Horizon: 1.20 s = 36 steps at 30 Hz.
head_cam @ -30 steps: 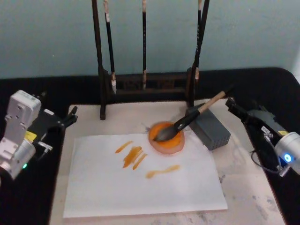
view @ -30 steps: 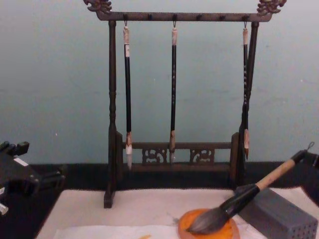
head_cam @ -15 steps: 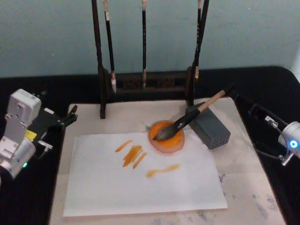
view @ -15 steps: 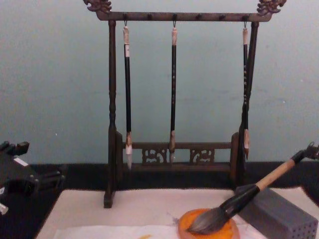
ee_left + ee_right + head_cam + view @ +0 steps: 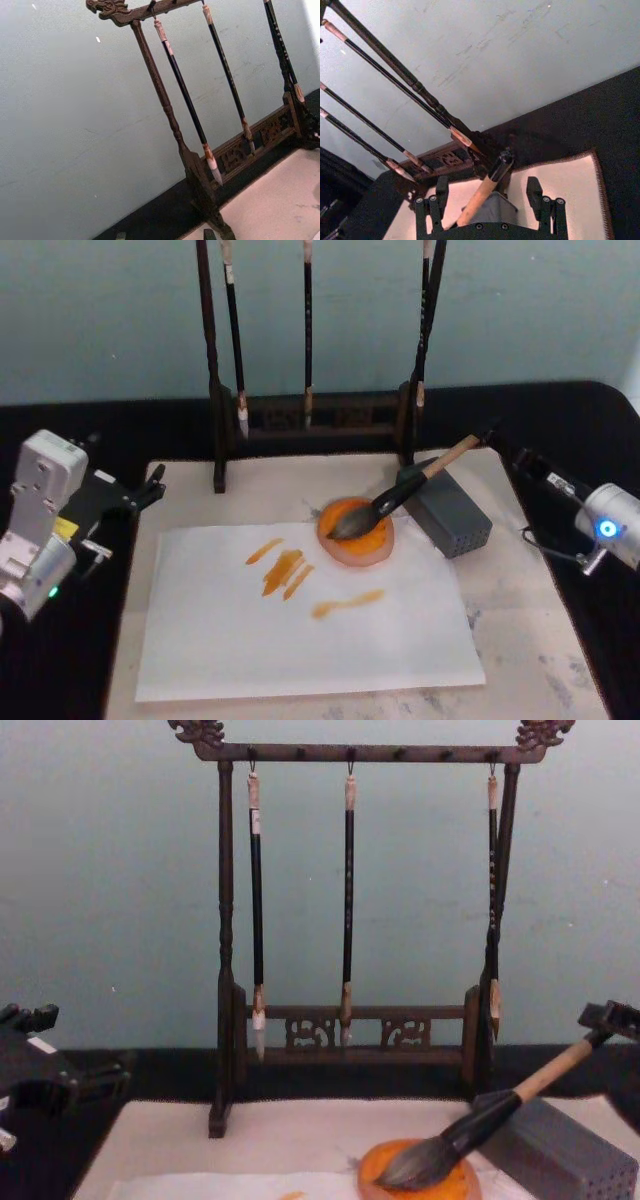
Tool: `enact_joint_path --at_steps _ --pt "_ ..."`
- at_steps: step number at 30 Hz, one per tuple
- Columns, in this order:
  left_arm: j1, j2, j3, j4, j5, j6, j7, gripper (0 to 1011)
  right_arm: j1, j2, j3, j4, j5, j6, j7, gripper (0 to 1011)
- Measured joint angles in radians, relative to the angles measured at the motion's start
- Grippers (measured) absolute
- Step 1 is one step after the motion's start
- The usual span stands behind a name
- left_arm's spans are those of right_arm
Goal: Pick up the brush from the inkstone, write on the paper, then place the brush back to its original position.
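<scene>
Right gripper (image 5: 487, 186): spread wide, astride black end of thick tan-shafted calligraphy brush (image 5: 412, 483) | shaft runs ahead, sloping down to flat round orange inkstone (image 5: 352, 552) | left gripper (image 5: 143, 492): parked, farther off.

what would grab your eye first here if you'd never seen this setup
The big brush leans with dark bristles in the orange inkstone, shaft across a grey box, the open right gripper straddling its black end. Orange strokes mark the paper, and three thin brushes hang from a dark stand behind; the left gripper sits off the mat's left edge.
</scene>
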Motion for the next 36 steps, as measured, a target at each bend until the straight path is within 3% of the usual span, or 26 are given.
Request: enact_joint_path --at_steps 13,25,36 --pt "0.000 0.000 0.000 0.000 0.000 0.000 0.000 1001 0.034 -0.063 -0.029 0.051 0.047 -0.044 -0.013 1000" --pt "0.000 0.000 0.000 0.000 0.000 0.000 0.000 1001 -0.018 -0.091 -0.031 0.009 0.075 -0.122 -0.085 1000" --pt "0.000 0.000 0.000 0.000 0.000 0.000 0.000 1001 -0.020 -0.116 -0.020 0.039 0.119 -0.167 -0.066 1000"
